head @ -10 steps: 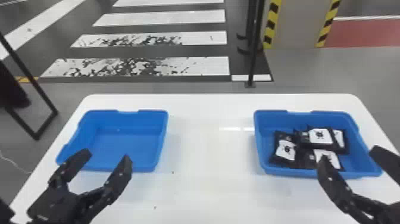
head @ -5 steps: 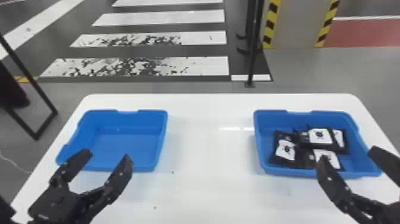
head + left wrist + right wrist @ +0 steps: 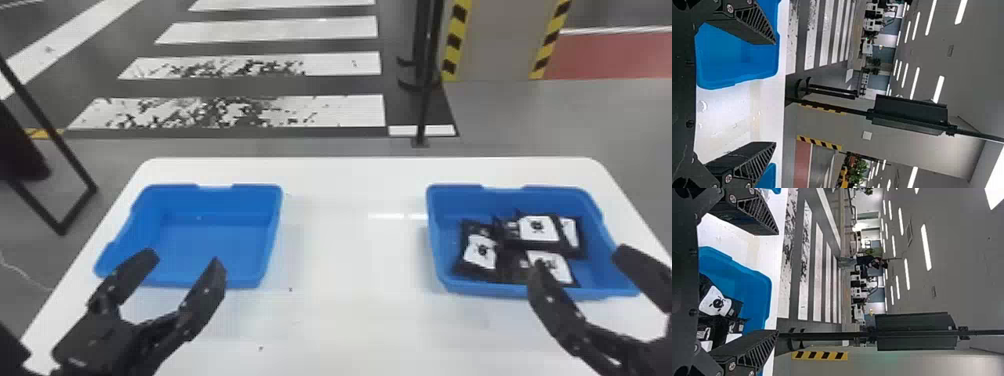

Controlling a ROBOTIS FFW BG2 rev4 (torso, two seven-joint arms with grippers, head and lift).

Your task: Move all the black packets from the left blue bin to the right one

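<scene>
Black packets with white labels [image 3: 536, 229], at least four of them, are lying in a messy overlapping heap in the right blue bin [image 3: 462, 200], just beyond the right gripper [image 3: 580, 260]. Its fingers are spread wide, nothing between them. Same deal with the left gripper [image 3: 181, 261]: fingers well apart, not gripping a thing, and the left blue bin [image 3: 215, 202] sits just past them. Both bins rest upright on the white tabletop [image 3: 345, 245], which runs across between the two sets of fingers and out past their tips, fwiw.
</scene>
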